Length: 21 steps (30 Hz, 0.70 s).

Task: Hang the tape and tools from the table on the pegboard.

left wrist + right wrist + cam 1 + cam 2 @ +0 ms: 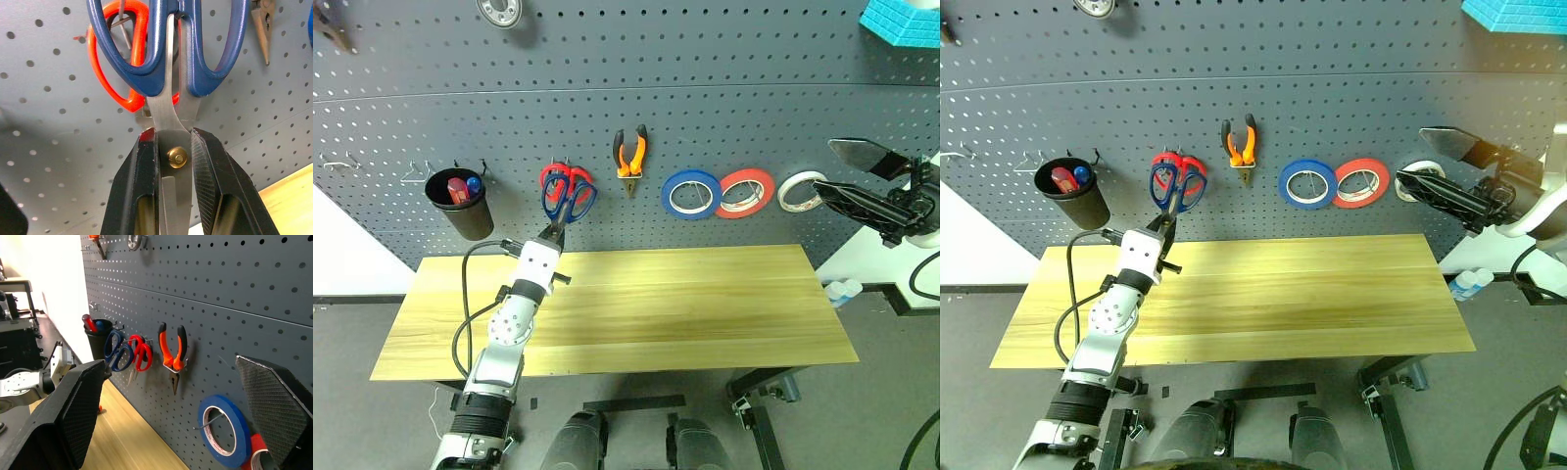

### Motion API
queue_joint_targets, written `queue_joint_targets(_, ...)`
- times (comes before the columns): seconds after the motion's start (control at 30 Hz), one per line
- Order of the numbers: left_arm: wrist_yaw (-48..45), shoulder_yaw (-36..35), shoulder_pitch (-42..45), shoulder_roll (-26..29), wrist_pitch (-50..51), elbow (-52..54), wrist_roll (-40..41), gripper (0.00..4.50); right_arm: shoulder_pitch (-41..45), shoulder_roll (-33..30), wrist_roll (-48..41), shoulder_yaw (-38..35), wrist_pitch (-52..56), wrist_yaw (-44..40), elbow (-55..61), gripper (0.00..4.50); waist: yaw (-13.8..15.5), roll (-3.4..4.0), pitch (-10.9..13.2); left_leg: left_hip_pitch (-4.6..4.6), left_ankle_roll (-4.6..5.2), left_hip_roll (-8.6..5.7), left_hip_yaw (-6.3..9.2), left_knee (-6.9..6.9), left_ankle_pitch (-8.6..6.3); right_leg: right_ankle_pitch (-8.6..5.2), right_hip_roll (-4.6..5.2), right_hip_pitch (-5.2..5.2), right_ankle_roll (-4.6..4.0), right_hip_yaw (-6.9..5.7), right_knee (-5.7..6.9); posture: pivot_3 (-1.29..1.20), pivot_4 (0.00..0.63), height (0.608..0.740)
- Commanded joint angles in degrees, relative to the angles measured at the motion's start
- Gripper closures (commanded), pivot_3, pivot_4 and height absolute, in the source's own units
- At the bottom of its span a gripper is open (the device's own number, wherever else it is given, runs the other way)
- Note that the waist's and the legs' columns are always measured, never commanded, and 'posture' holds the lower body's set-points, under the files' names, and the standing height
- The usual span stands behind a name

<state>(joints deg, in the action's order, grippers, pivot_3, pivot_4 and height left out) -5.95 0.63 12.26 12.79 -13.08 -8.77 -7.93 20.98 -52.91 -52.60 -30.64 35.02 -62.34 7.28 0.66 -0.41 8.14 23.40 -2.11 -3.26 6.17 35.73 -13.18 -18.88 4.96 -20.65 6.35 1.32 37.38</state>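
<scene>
From the left eye view, the job looks nearly finished: the pliers [629, 154] hang on the pegboard [734, 108], the whitish tape [800, 191] sits on a hook above the surface's far right corner beside the red roll [745, 193] and blue roll [691, 194], and the surface [685, 313] carries nothing. The left tool [551, 233], above the far left edge, is clamped on the blades of the blue scissors [570, 201], whose handles overlap the red scissors [564, 178] on the board. The right tool [847, 174] hangs beside the tape with its fingers wide apart and holding nothing. The right eye view shows the same layout, with a black cup [1071, 192] hung past the far left corner holding what may be the screwdriver, though that is too small to be sure. In the left wrist view the fingers [212, 181] pinch the blades at the pivot screw, and a hook appears to pass through the handle loops, so probably only the release is left. The right wrist view shows both scissors, pliers and blue roll against the board.
</scene>
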Motion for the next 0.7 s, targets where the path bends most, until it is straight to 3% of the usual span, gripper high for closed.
queue_joint_targets(0.03, 0.2, -0.8, 1.9, -0.2, -1.7, -0.1, 1.2, 3.88, 0.3, -0.4, -0.8, -1.5, -0.6, 0.1, 1.6, 0.0, 0.0, 0.0, 0.0, 0.0, 0.0, 0.0, 0.0, 0.0, 0.0, 0.0, 0.0, 0.0, 0.0, 0.0, 0.0, -0.03, 0.135, 0.738)
queue_joint_targets(0.7, 1.5, -0.9, 9.2, -2.6, -2.4, -14.8, 2.7, 3.95, -1.4, -0.9, -2.1, -2.6, 0.1, 0.5, 3.9, 0.0, -0.1, -0.01, 0.0, 0.02, 0.02, 0.0, 0.01, 0.2, -0.01, 0.01, -0.01, 0.03, 0.02, 0.0, 0.11, -0.05, 0.142, 0.738)
